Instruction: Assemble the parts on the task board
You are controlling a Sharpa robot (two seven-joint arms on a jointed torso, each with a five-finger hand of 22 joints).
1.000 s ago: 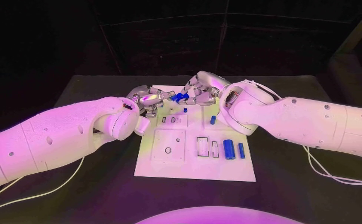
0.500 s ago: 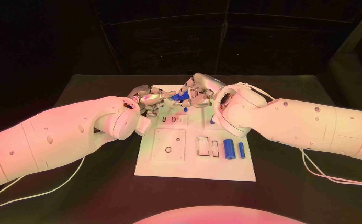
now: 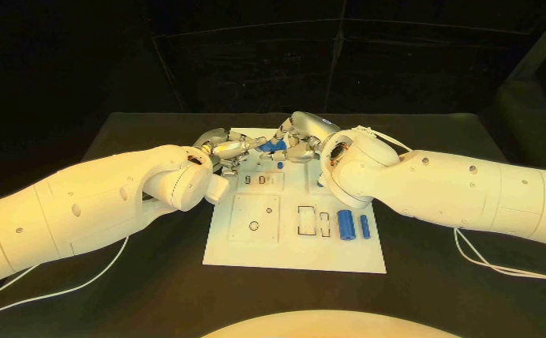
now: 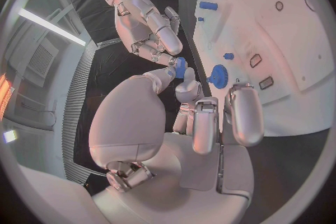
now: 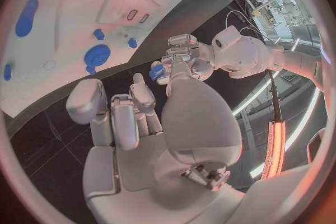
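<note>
Above the far edge of the white task board (image 3: 296, 255) my two hands meet fingertip to fingertip. A small blue part (image 3: 265, 147) hangs between them. My left hand (image 3: 228, 148) pinches this blue part (image 4: 181, 67) between its thumb and a finger. My right hand (image 3: 298, 142) is closed right beside the same blue part (image 5: 157, 71) on the other side. Under the hands a blue gear (image 4: 218, 75) lies flat on the board, the same blue gear (image 5: 97, 55) with small blue pegs (image 5: 132, 42) beside it.
Two blue cylinders (image 3: 345, 223) lie side by side near the board's right front, beside a rectangular slot (image 3: 306, 221). A further blue piece (image 3: 322, 180) peeks out by my right forearm. White cables (image 3: 478, 251) trail over the black table on the right.
My right arm has pushed a little to the left and closer to the left hand. The blue part has stayed between the two hands. My left arm has hardly moved.
</note>
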